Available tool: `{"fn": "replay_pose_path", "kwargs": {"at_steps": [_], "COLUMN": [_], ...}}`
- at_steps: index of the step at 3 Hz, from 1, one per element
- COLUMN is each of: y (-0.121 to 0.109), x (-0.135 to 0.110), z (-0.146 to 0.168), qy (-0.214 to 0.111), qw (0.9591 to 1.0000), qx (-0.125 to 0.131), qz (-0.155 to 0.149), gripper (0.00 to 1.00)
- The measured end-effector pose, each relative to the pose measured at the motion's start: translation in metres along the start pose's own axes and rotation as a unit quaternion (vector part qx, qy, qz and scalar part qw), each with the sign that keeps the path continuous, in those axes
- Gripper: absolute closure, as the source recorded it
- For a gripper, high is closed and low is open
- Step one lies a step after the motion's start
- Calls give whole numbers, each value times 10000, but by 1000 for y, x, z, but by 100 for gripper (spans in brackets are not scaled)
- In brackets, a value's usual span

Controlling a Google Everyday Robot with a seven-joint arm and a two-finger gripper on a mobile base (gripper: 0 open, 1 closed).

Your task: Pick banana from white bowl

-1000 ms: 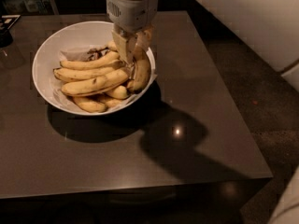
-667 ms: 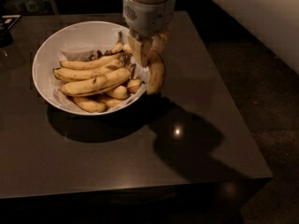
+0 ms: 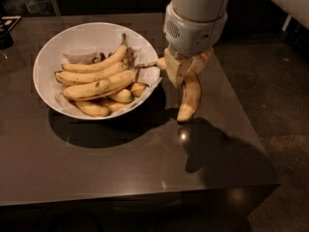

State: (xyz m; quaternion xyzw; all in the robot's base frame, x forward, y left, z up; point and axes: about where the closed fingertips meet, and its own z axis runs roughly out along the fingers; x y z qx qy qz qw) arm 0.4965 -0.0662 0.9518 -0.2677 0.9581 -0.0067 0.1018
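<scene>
The white bowl (image 3: 72, 45) sits on the dark table and holds a pile of several yellow bananas (image 3: 99, 83). My gripper (image 3: 186, 69) is to the right of the bowl's rim, above the table, shut on the banana (image 3: 190, 95). The banana hangs down from the fingers, curved, its lower tip just above the tabletop. Its thin stem points left toward the bowl's rim. The banana is outside the bowl.
The dark table (image 3: 120, 168) has its right edge close to the gripper and its front edge below. Dark floor lies to the right. A small dark object (image 3: 7, 30) sits at the table's far left corner.
My gripper has moved right and out of the bowl, carrying the banana clear of the rim. The pile in the bowl stays in place.
</scene>
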Motion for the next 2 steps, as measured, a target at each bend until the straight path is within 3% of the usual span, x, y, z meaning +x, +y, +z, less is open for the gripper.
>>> {"fn": "replay_pose_path", "kwargs": {"at_steps": [1,2], "y": [0,0], "x": [39,39], "z": [-7,-6], "qy": [-74,-104], "qw": [9995,9995], "qx": [-81,-82], "qz": [291,293], "gripper": [100,100]}}
